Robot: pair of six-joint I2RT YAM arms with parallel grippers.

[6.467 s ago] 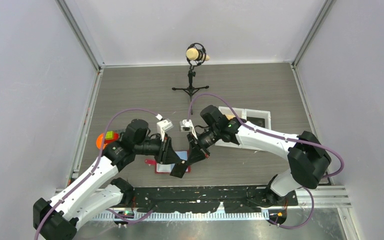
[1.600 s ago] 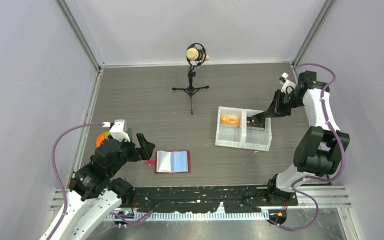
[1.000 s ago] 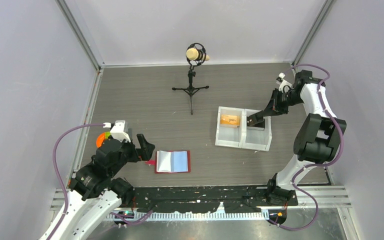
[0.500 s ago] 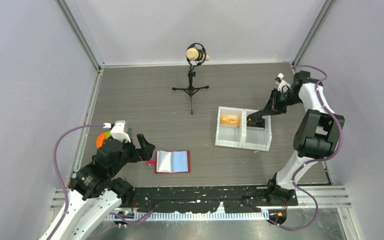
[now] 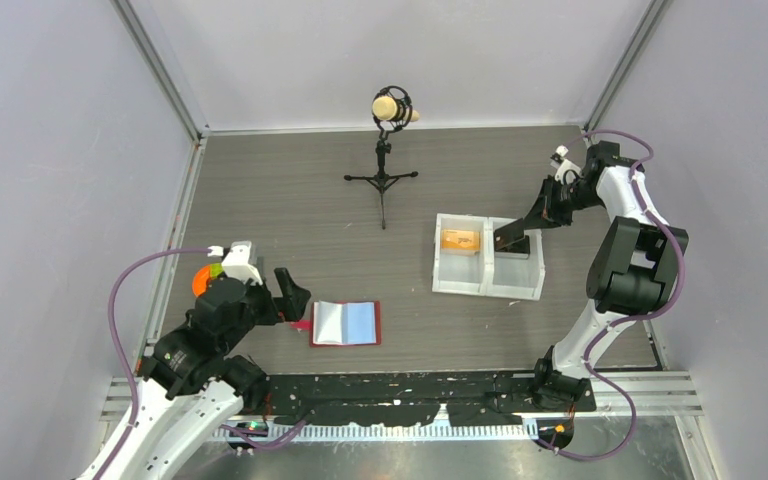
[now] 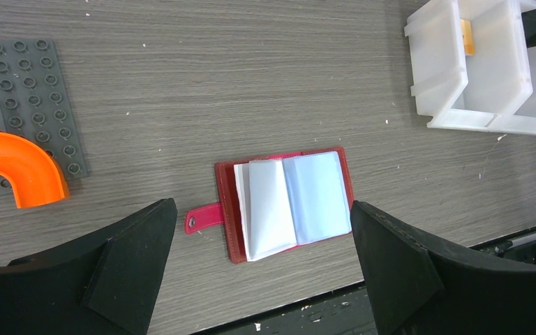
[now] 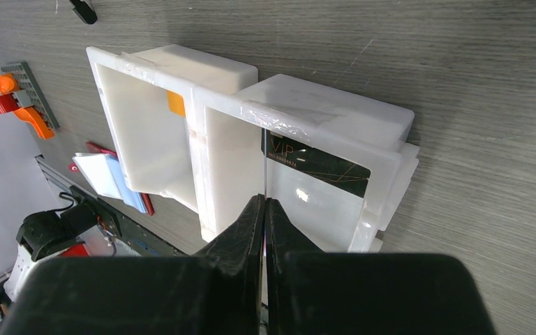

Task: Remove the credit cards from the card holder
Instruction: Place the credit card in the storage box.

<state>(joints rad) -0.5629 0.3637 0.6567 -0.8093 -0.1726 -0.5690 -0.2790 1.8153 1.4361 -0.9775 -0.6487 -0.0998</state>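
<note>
While the left gripper (image 5: 292, 296) hangs wide open and empty just left of the opened card holder (image 6: 286, 202), the right gripper (image 7: 264, 204), pinched together and holding a thin dark card, hovers above a dark credit card (image 7: 317, 164) in the right compartment of the white tray (image 7: 321, 105).

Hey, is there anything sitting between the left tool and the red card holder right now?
Nothing visible. The left tool hangs open beside the card holder, which lies open on the table, its strap toward the tool, with only bare tabletop between them.
</note>
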